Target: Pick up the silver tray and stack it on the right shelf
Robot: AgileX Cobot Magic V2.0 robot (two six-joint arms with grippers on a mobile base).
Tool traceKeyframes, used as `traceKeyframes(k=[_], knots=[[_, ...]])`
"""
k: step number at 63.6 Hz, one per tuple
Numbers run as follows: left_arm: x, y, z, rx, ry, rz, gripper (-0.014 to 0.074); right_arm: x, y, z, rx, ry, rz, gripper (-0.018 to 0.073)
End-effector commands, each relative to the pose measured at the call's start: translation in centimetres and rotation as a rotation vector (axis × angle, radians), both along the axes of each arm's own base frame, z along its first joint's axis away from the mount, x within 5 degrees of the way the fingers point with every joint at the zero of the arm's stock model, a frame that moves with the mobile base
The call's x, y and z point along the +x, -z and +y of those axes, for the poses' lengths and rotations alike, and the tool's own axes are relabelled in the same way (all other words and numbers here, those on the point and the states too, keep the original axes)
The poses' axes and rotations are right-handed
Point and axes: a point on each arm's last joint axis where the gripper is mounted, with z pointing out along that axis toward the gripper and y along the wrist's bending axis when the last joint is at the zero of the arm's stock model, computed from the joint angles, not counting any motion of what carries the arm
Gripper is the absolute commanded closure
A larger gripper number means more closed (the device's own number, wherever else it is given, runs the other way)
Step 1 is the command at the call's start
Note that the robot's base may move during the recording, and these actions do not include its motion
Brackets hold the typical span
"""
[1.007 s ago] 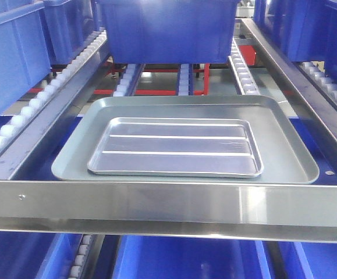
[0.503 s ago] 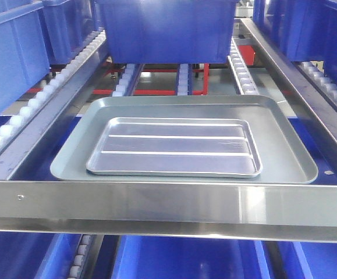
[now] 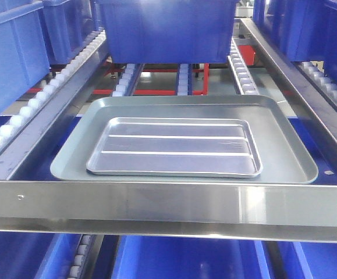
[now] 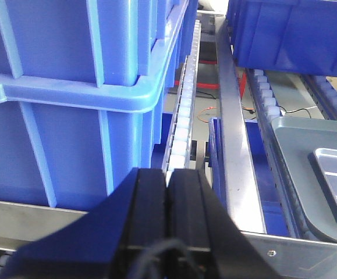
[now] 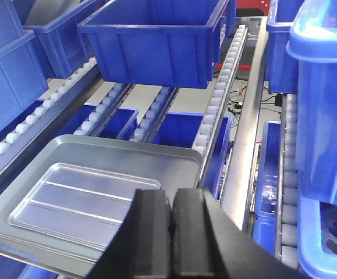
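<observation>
On the far left, a big blue bin (image 4: pixel 69 87) is sitting on the rack and filling most of the left wrist view. The left gripper (image 4: pixel 167 192) is hanging in front of it, with its two black fingers (image 4: pixel 148 203) pressed together and nothing between them. It is pointing along a rail of small white wheels (image 4: pixel 183 125) that is running away beside the bin.

Moving right, the shelf (image 3: pixel 168 203) is showing its broad shiny front bar across the front view. Just behind the bar, a big dull tray (image 3: pixel 284 145) is lying flat on the shelf. The silver tray (image 3: pixel 174 148) is lying inside the big tray, on its floor, a bit to the left of the middle. Its two long ribs are running from left to right. No gripper is touching it.

Behind the trays, another blue bin (image 3: pixel 165 29) is sitting higher up on the rails. Red bars (image 3: pixel 156 72) are showing below it.

Further right, the right gripper (image 5: pixel 169 232) is hanging back in front of the shelf. Its black fingers (image 5: pixel 188 232) are pressed together too, and it is holding nothing. In this view the silver tray (image 5: pixel 81 200) is lying to the left of the gripper, apart from it. More white wheels (image 5: pixel 217 99) are running up beside it, and more blue bins (image 5: pixel 325 116) are standing on the far right.
</observation>
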Motion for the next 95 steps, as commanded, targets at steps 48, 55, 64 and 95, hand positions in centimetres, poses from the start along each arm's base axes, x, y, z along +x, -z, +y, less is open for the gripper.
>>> traceKeyframes(k=[48, 55, 64, 95], knots=[[-0.1, -0.3, 0.1, -0.009, -0.007, -0.088, 0.0689, 1.3, 8.3, -0.5, -0.085, 0.263, -0.197, 0.0508], [-0.1, -0.3, 0.1, -0.009, -0.007, -0.088, 0.0689, 0.7, 11.1, -0.6, -0.084, 0.288, -0.228, 0.0508], [-0.1, -0.3, 0.1, -0.009, -0.007, -0.087, 0.0689, 0.9, 13.0, -0.7, -0.033, 0.303, -0.279, 0.0508], [-0.1, -0.3, 0.1, -0.009, -0.007, -0.087, 0.0689, 0.9, 12.9, -0.7, -0.024, 0.308, -0.28, 0.0508]])
